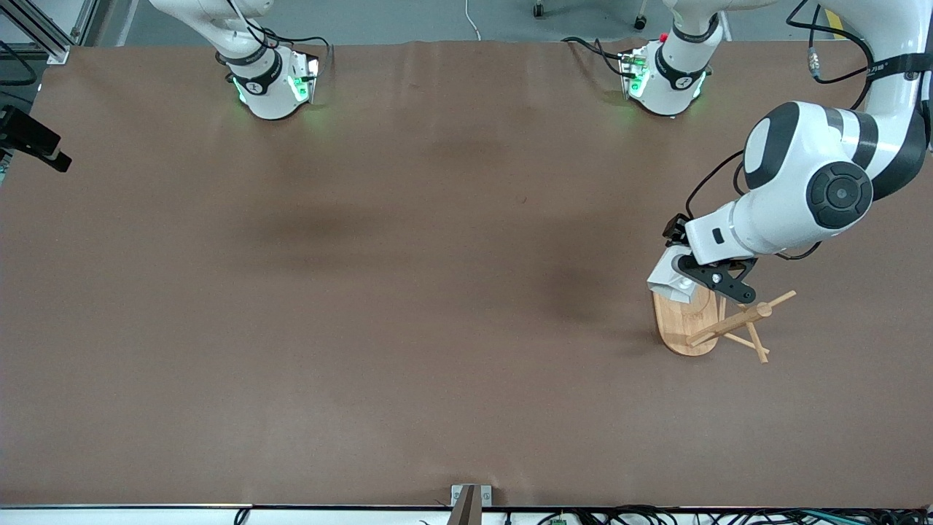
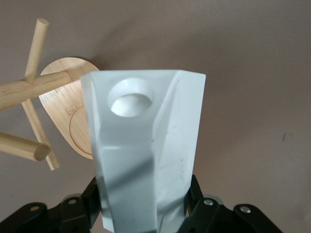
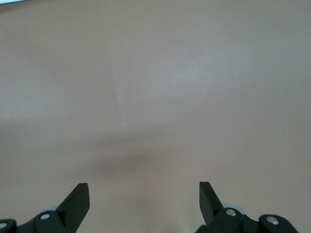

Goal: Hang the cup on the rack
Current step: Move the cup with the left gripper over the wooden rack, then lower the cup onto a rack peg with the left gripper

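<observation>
My left gripper is shut on the white faceted cup and holds it in the air over the edge of the rack's oval base. In the left wrist view the cup sits between the black fingers, with its handle tab and round hole pointing away from the wrist. The bamboo rack stands toward the left arm's end of the table; its post and pegs are beside the cup, apart from it. My right gripper is open and empty over bare table.
The brown table top stretches wide around the rack. The two arm bases stand along the edge farthest from the front camera. My black right gripper juts in at the right arm's end.
</observation>
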